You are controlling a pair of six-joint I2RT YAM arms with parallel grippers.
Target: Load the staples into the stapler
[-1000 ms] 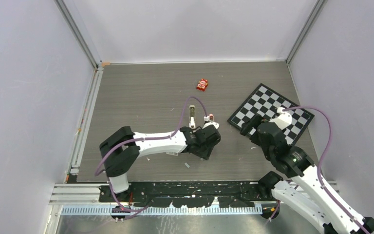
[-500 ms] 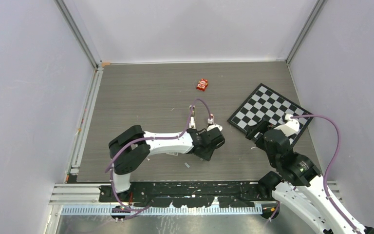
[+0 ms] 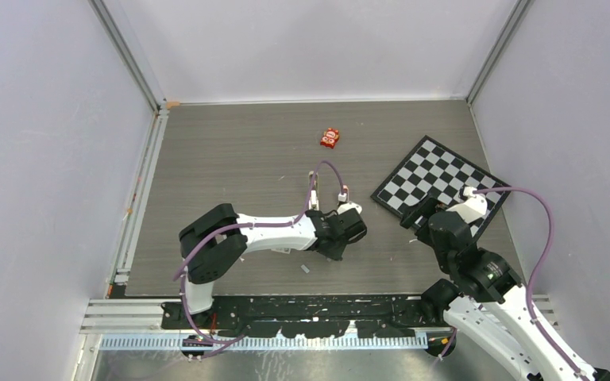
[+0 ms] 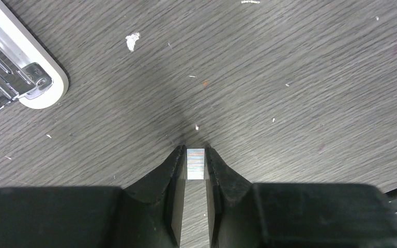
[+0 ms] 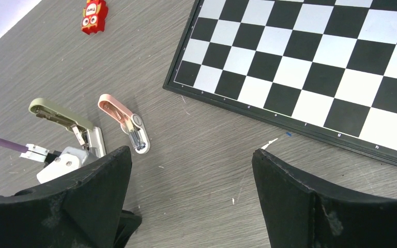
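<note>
Left end effector [image 4: 196,154] grips staples [image 4: 196,162]; grey woodgrain tabletop [image 4: 300,77], flecked.

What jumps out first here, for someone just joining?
The black-and-white checkerboard at the table's right stands out most, with a small red packet toward the back. In the left wrist view, the left gripper pinches the silvery staples between its fingertips; the olive stapler lies open beside that arm.

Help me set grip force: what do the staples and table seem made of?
The staples look like bare metal: glossy, with fine ribs catching coloured glints. The table is probably wood-look laminate: matt grey, streaky grain, though real veneer is possible.
</note>
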